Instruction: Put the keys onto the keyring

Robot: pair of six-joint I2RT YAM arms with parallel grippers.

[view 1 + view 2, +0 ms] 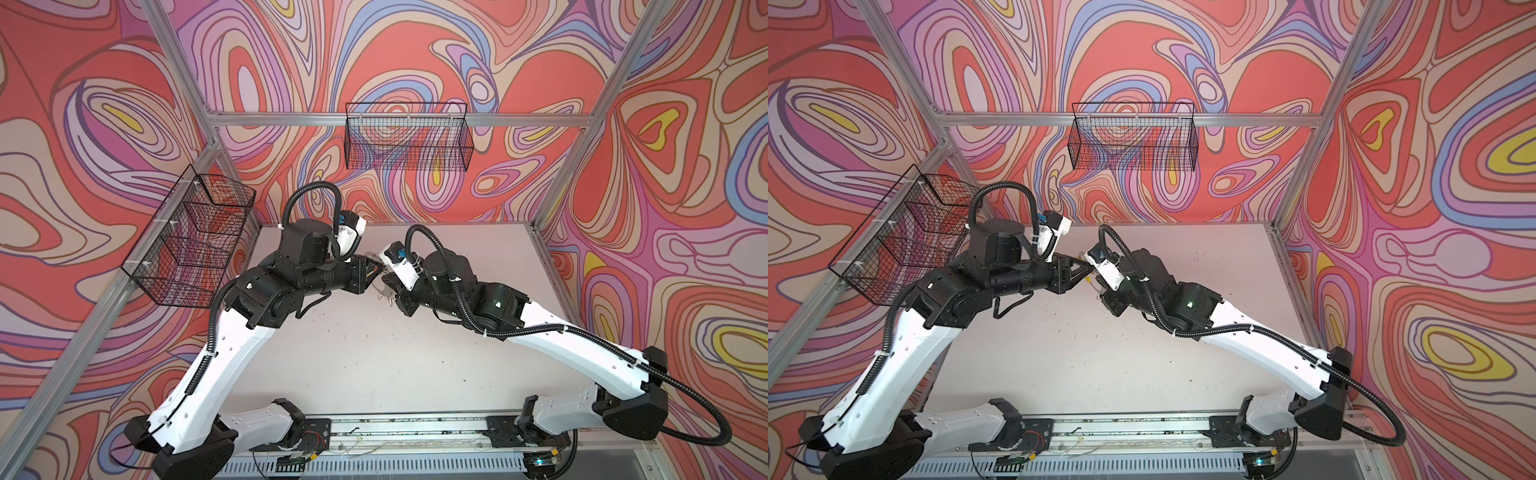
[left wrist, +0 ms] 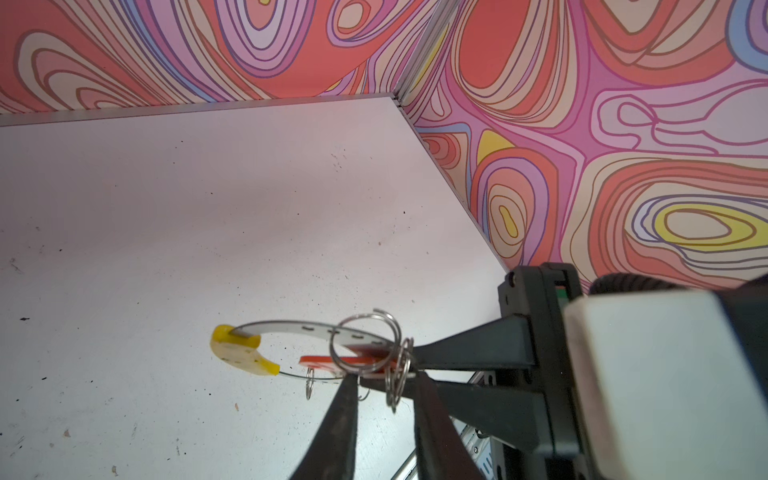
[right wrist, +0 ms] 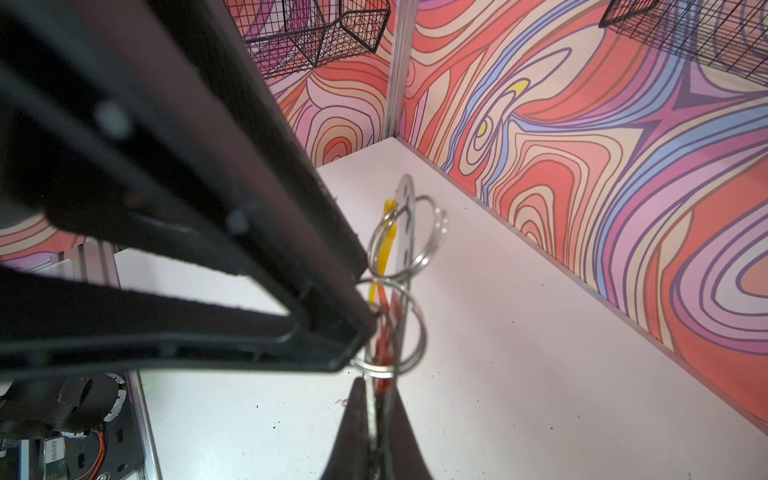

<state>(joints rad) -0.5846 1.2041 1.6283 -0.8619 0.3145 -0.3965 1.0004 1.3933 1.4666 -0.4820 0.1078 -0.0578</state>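
One red-tagged key (image 2: 328,360) shows edge-on; right tool (image 3: 377,386) clamps keyring (image 2: 286,325); cannot tell whether left tool (image 2: 385,377) grips.

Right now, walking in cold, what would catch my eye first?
The swirling red, pink and purple walls shout first. Then the left arm and right arm meet above the white table, where the right gripper pinches a grey keyring with a yellow segment.

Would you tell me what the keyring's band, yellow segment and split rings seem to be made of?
Band: thin metal, apparently; matte grey, slotted.
Yellow segment: probably plastic; opaque, thicker, smooth.
Split rings: steel-like wire; bright, shiny coils.
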